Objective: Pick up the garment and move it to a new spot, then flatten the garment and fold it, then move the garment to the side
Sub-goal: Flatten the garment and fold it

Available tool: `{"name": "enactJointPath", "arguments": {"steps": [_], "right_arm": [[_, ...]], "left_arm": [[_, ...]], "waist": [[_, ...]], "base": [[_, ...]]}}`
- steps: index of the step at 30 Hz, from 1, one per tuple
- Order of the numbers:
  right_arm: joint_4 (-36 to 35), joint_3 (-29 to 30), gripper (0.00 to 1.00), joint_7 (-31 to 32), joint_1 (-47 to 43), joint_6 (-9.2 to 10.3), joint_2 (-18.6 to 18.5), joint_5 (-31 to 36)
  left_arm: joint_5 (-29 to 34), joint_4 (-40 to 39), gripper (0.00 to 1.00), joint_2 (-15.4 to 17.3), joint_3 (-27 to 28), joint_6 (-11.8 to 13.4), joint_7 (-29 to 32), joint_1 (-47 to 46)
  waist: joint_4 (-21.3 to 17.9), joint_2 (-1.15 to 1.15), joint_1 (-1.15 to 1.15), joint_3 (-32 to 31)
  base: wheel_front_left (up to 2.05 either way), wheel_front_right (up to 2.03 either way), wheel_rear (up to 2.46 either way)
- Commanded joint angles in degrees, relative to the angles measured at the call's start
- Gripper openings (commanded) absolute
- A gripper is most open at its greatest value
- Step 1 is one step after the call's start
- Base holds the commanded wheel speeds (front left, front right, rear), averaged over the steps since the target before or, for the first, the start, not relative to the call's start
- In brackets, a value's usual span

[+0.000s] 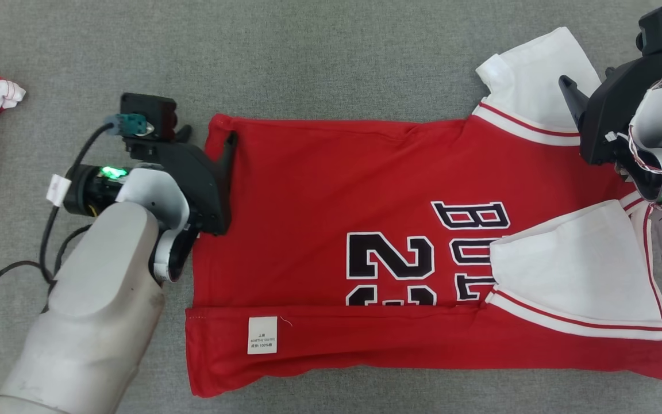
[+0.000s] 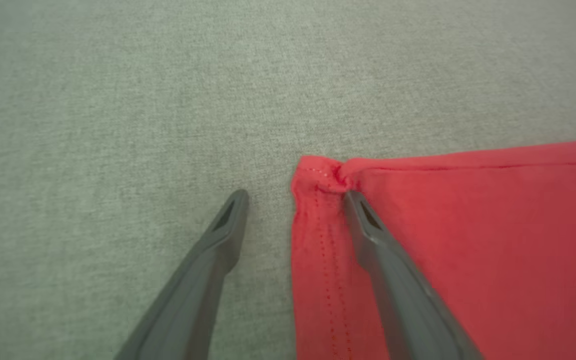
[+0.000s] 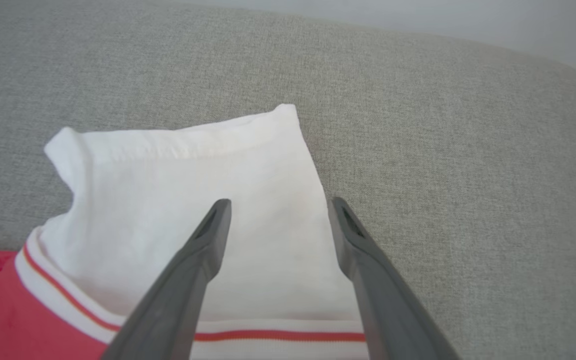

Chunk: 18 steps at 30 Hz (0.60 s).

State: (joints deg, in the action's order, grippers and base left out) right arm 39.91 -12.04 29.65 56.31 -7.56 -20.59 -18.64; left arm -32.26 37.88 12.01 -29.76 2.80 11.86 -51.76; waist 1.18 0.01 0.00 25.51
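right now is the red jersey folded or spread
Partly folded: the red jersey has its near edge turned over the number, care label showing, one white sleeve lies across the lettering, the other sleeve sticks out.

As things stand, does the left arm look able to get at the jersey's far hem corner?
Likely yes: the left gripper is open, its fingers straddling the jersey's hem corner, one over the gray surface, one over the red cloth; nothing lies between.

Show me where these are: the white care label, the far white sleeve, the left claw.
white care label [image 1: 262,335], head view, middle of the tag.
far white sleeve [image 3: 168,185], right wrist view, middle of the plain cloth.
left claw [image 2: 295,196], left wrist view, midway between its open fingertips.
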Motion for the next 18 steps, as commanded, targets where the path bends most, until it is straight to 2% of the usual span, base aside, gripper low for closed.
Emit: {"name": "enactJointPath", "arguments": {"steps": [1,3,6,7,8,9,18], "right_arm": [[0.3,-0.2,1.00,-0.5,0.4,0.15,-0.3,-0.5],[0.9,-0.5,1.00,-0.8,0.5,0.15,-0.5,-0.9],[1.4,-1.0,1.00,-1.3,0.9,0.15,-0.7,-1.2],[1.5,-1.1,1.00,-1.7,1.0,0.15,-0.9,-1.2],[1.5,-1.3,1.00,-2.2,1.1,0.15,-1.0,-1.2],[1.5,-1.5,1.00,-2.8,1.2,0.15,-1.1,-1.1],[3.0,-1.8,1.00,-5.5,3.0,0.15,-1.9,-1.4]], "left_arm": [[0.2,1.1,1.00,-0.9,-1.0,-0.6,0.2,0.9],[0.5,1.9,1.00,-1.3,-1.5,-1.0,-0.4,0.7],[1.0,3.1,0.84,-1.6,-1.8,-0.4,-1.8,0.2],[1.3,3.6,0.49,-1.6,-1.8,0.1,-2.4,-0.1],[1.6,4.0,0.29,-1.6,-1.8,0.3,-2.9,-0.3],[1.8,4.4,0.00,-1.7,-1.9,0.6,-3.3,-0.4],[2.7,6.0,0.00,-3.3,-3.3,1.5,-7.0,1.5]], "waist": [[-0.1,-0.01,0.00,-0.1],[-0.2,-0.01,0.00,-0.1],[-0.4,-0.01,0.00,-0.2],[-0.5,-0.01,0.00,-0.2],[-0.5,-0.01,0.00,-0.2],[-0.5,-0.01,0.00,-0.1],[1.4,-0.01,0.00,0.7]], "base": [[0.00,0.00,0.00],[0.00,0.00,0.00],[0.00,0.00,0.00],[0.00,0.00,0.00],[0.00,0.00,0.00],[0.00,0.00,0.00],[0.00,0.00,0.00]]}}
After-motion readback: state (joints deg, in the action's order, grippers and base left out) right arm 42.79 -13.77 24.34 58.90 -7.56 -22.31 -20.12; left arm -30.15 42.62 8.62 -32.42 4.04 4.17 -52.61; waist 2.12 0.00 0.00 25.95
